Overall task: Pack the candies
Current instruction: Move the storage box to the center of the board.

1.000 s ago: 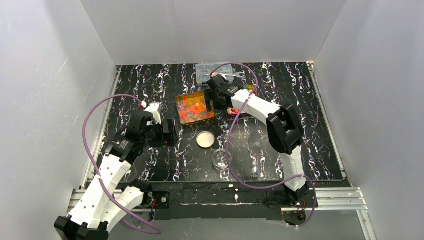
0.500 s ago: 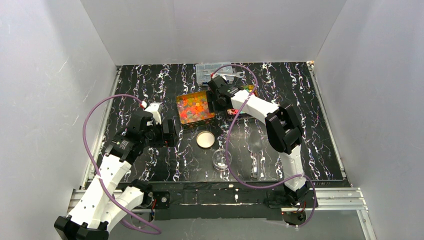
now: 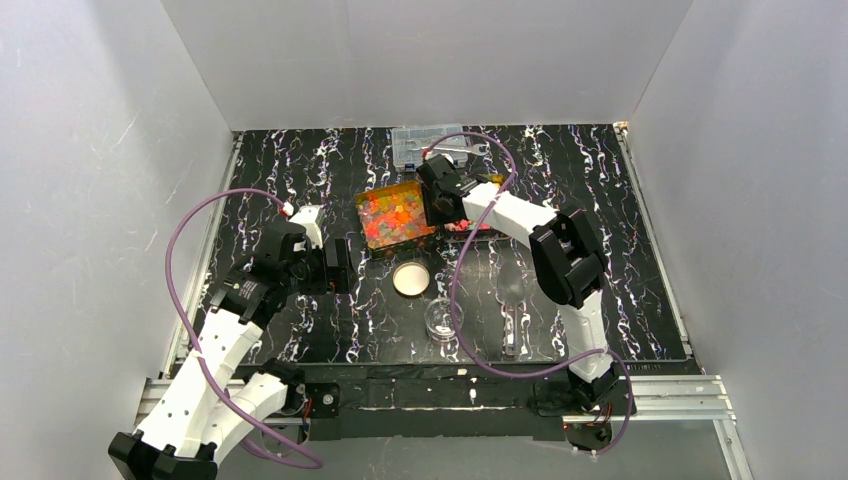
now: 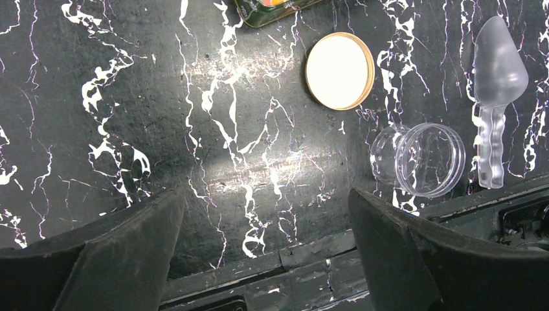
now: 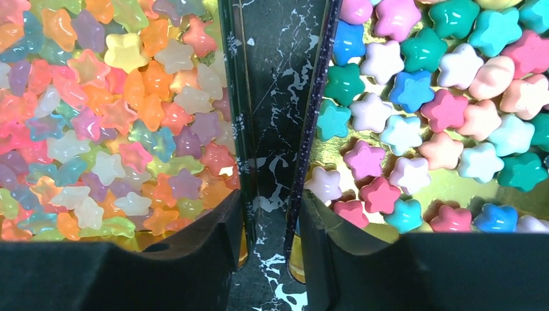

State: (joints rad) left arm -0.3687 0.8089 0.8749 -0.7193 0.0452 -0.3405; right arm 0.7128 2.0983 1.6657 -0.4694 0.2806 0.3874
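**Star candies lie in two trays, right pincer closing over the gap between them**

At the left of the black, white-veined worktop (image 3: pixel 262 200), the left pincer (image 4: pixel 265 194) is spread wide and grips nothing, high over bare surface. To its right, a round gold-rimmed lid (image 4: pixel 340 71) lies flat. A clear jar (image 4: pixel 427 159) with no lid on it sits nearer the arms' bases, and a frosted scoop (image 4: pixel 495 97) lies just beside the jar on its right.

Toward the middle, the translucent candies (image 5: pixel 97 116), star-shaped pieces in orange, pink, yellow, purple and pale green, are heaped in the left tray (image 5: pixel 230 78). They cover the floor wherever the tray is in view.

The right pincer (image 5: pixel 270 201) hangs over the narrow strip of worktop that separates this tray from its neighbour. Its fingers are only slightly parted. Whether they touch either tray wall cannot be told.

The pastel candies (image 5: pixel 401 87), opaque stars in pink, blue, teal and white, lie more thinly in the right tray (image 5: pixel 453 188), with the gold floor showing between them. In the overhead view the right arm covers most of this tray.

A clear compartment box (image 3: pixel 420 145) sits at the far edge of the worktop, beyond both trays.
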